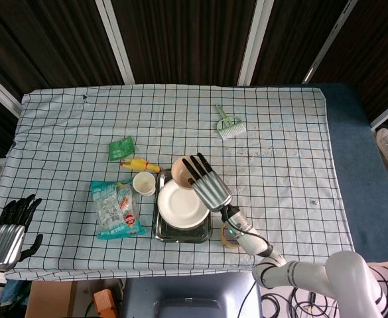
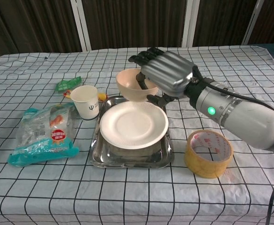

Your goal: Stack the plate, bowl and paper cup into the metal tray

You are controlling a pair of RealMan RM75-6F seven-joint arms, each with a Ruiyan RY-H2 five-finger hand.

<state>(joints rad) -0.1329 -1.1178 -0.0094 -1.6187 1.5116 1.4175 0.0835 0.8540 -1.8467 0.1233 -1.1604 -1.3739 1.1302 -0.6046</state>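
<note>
My right hand (image 2: pixel 167 75) (image 1: pixel 207 182) grips the beige bowl (image 2: pixel 133 86) (image 1: pixel 181 171) by its rim and holds it in the air above the far edge of the white plate (image 2: pixel 133 124) (image 1: pixel 182 206). The plate lies in the metal tray (image 2: pixel 161 156) (image 1: pixel 160 233). A white paper cup (image 2: pixel 86 101) (image 1: pixel 144 183) stands upright just left of the tray. My left hand (image 1: pixel 8 230) hangs off the table's near left corner, fingers apart, holding nothing.
A roll of yellow tape (image 2: pixel 208 153) lies right of the tray. A snack bag (image 2: pixel 45 133) lies left of it, with a green packet (image 2: pixel 68 84) and a yellow toy (image 1: pixel 140 164) behind the cup. A green brush (image 1: pixel 229 123) lies far back.
</note>
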